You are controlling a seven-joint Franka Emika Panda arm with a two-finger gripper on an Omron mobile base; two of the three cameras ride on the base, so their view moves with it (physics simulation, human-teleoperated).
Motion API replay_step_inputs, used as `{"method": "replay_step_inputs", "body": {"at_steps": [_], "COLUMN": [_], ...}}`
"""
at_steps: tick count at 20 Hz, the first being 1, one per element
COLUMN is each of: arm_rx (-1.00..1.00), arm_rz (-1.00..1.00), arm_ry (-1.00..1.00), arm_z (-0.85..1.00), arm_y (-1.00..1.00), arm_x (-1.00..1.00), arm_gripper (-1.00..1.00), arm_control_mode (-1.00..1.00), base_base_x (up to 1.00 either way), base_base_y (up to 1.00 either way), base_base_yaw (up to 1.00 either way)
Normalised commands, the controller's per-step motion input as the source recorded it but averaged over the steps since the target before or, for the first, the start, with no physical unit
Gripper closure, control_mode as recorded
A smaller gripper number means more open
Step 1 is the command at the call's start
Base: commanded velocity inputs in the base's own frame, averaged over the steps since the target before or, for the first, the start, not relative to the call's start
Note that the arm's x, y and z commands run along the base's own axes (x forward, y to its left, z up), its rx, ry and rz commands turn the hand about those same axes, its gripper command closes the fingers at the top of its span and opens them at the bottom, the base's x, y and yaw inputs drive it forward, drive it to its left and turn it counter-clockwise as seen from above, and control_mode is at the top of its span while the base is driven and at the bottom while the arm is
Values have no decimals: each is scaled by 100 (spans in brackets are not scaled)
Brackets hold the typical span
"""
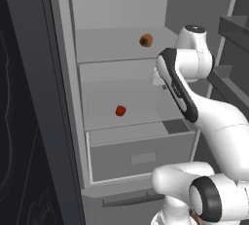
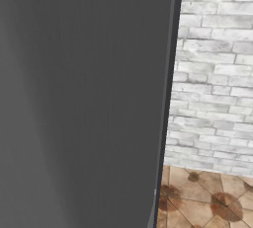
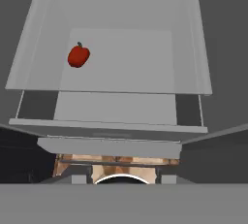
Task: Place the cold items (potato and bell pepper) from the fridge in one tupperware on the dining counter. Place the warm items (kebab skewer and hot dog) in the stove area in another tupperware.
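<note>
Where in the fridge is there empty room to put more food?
The fridge has plenty of space. On the upper shelf, everything left of the potato is bare. On the middle shelf, the space right of the bell pepper is bare toward the side wall. Nowhere is crowded; each shelf holds one item.

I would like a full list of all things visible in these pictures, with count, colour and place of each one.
fridge: one, grey steel, standing open, with pale inner shelves.
potato: one, orange-brown, on the upper shelf, toward the right.
bell pepper: one, bright red, on the lower shelf, apart from the potato.
drawer: one, pale grey, below the lower shelf, pulled partly out.
brick wall: one, whitish, on the right in the right base view.
tiled floor: one, orange-brown, below the brick wall.
robot arm: one, white with dark joints, reaching into the fridge from the lower right.
</note>
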Motion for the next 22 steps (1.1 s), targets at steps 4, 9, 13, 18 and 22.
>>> {"method": "replay_step_inputs", "body": {"at_steps": [4,9,13,18,22], "arm_rx": [3,11,8,3,3], "arm_rz": [-2,-11,-20,-25,-16], "arm_ry": [-8,-25,-27,-23,-4], "arm_z": [12,60,66,40,29], "arm_y": [1,4,17,19,6], "arm_x": [0,-8,-4,2,29], "arm_gripper": [-100,-100,-100,-100,-100], "arm_control_mode": [-100,-100,-100,-100,-100], "base_base_x": [0,0,0,0,0], "base_base_y": [0,0,0,0,0], "base_base_yaw": [0,0,0,0,0]}}
